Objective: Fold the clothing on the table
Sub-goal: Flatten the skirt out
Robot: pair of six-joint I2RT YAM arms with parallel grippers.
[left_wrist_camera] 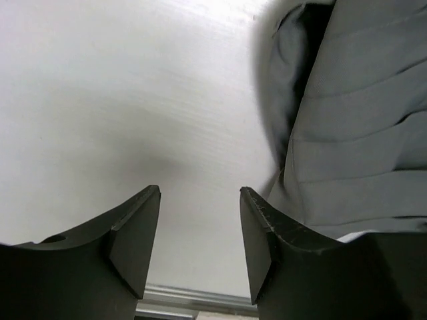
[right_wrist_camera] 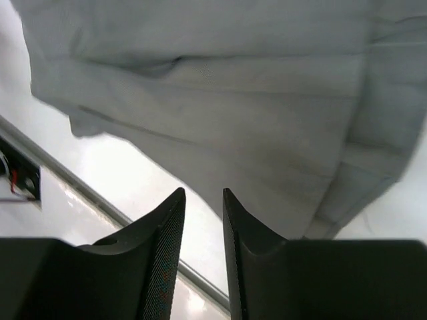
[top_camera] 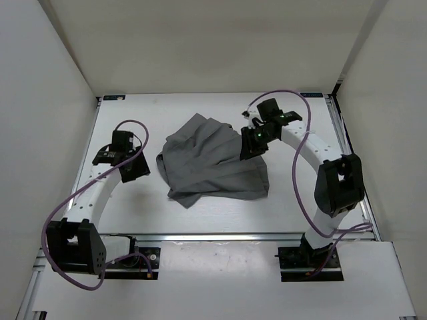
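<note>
Left end effector (left_wrist_camera: 200, 200) hovered partly open and empty over the smooth white bench (top_camera: 220, 217), just beside the pleated skirt's (top_camera: 213, 163) left edge. Right end effector (right_wrist_camera: 203, 197) hung narrowly parted above the skirt's right side, gripping nothing. Soft, matte grey, the rumpled skirt lay mid-bench, narrow end far, widening toward the arms.
</note>
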